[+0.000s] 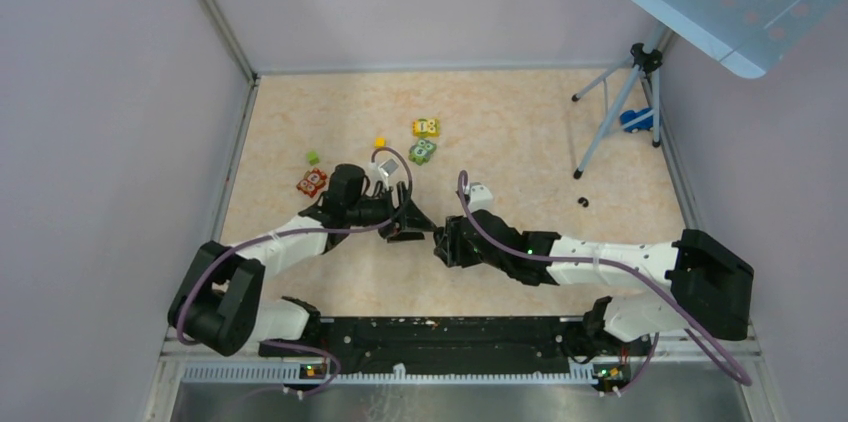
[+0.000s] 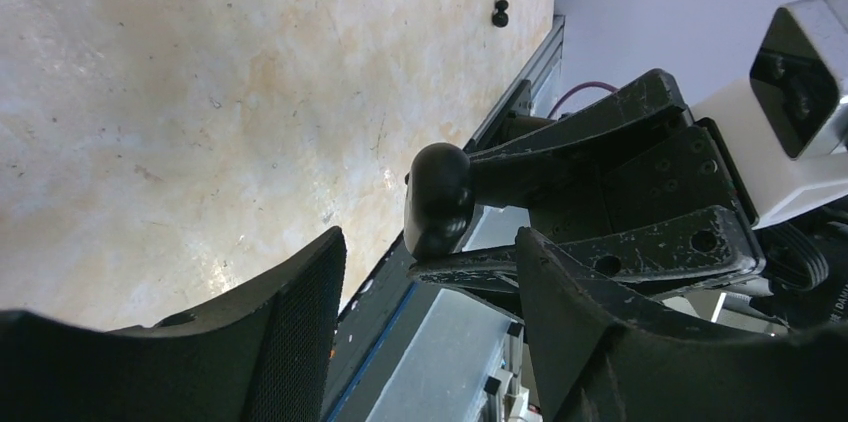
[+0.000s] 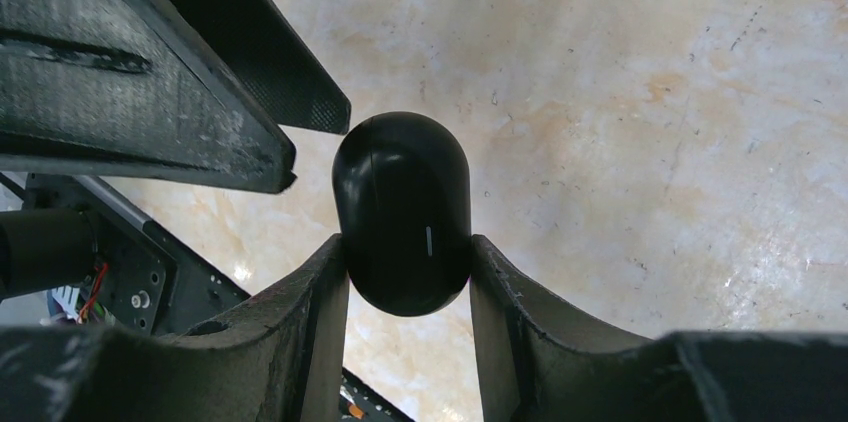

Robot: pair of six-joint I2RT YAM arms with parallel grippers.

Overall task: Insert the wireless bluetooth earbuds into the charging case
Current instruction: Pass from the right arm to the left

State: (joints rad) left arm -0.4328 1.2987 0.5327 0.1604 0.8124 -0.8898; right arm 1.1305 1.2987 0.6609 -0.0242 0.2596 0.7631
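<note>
Nearest, along the bottom of the top view, both arms leave their bases and bend inward, elbows out and forearms low over the table [image 1: 520, 142], so the two wrists meet nose to nose at mid-frame. The right gripper [image 3: 407, 247] is clenched on the case [image 3: 403, 192]. Its two fingers press the case's lower flanks and leave the rounded upper half free. The case hangs above the table, with its lid closed as far as I can tell. That hold looks meant to offer the free end to the other arm. The left gripper [image 2: 430, 234] faces it with jaws apart and nothing between them, its tips just short of the case, probably placed to take the case. Farther back, right of centre in the top view, the earbuds [image 1: 583, 202] lie on the table as one small dark speck, well apart from both grippers and not yet in the case. Beyond, at upper centre, coloured blocks [image 1: 422, 151] sit scattered, and a tripod [image 1: 645, 57] stands at upper right
</note>
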